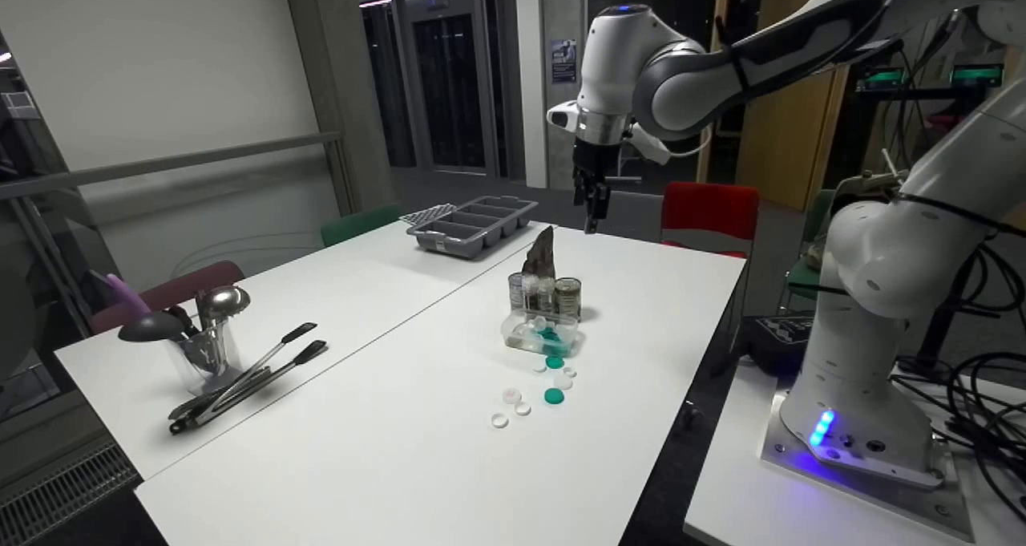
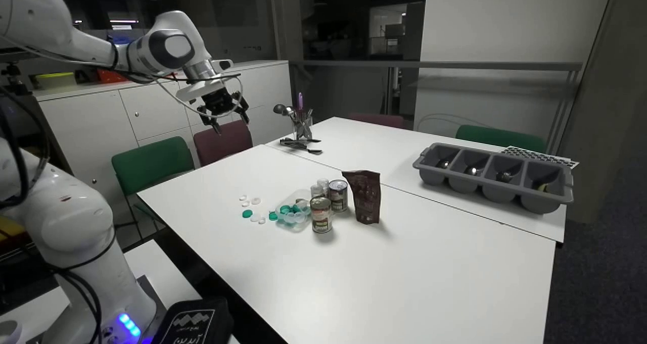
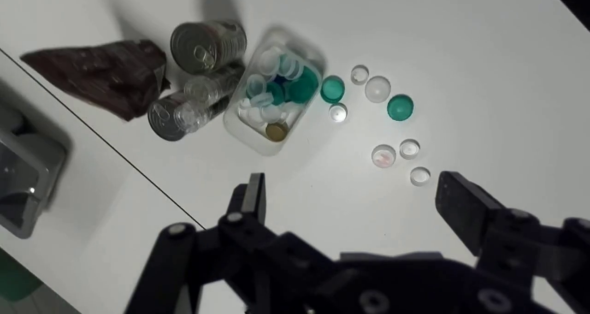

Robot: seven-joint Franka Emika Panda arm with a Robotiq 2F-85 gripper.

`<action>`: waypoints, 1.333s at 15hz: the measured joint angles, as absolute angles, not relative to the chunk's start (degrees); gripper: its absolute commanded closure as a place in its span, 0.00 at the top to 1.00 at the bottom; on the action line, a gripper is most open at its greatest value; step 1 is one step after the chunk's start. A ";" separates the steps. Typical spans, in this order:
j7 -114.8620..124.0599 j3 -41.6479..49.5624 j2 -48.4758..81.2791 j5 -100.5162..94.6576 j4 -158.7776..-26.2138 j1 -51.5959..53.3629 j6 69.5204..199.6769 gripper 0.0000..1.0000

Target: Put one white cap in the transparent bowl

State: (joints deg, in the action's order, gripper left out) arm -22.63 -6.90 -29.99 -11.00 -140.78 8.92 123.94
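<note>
Several white caps lie loose on the white table, among them a white cap (image 3: 420, 176) near my right finger in the wrist view. White caps also show in both exterior views (image 1: 499, 420) (image 2: 256, 201). The transparent bowl (image 3: 249, 141) stands left of them in the wrist view, holding white and teal caps and one brownish cap. The bowl also shows in both exterior views (image 1: 513, 339) (image 2: 291, 228). My gripper (image 3: 352, 185) is open and empty, with its fingers wide apart. It hangs high above the table in both exterior views (image 1: 591, 213) (image 2: 231, 123), apart from caps and bowl.
Teal caps (image 3: 400, 107) lie among the white ones. Cans (image 3: 196, 49), clear bottles (image 3: 203, 90) and a brown pouch (image 3: 101, 74) stand beside the bowl. A grey tray (image 2: 495, 175), a utensil cup (image 1: 204, 353) and tongs (image 1: 240, 390) are farther off.
</note>
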 measured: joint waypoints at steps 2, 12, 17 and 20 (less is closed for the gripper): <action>-28.49 -5.07 -25.44 -10.81 -138.69 10.31 126.29 1.00; -57.40 -3.91 -15.55 -8.25 -131.82 14.49 124.28 1.00; -60.84 -3.93 -15.51 -8.25 -130.63 14.49 121.54 1.00; -61.57 -3.96 -15.46 -8.26 -130.77 14.47 121.92 1.00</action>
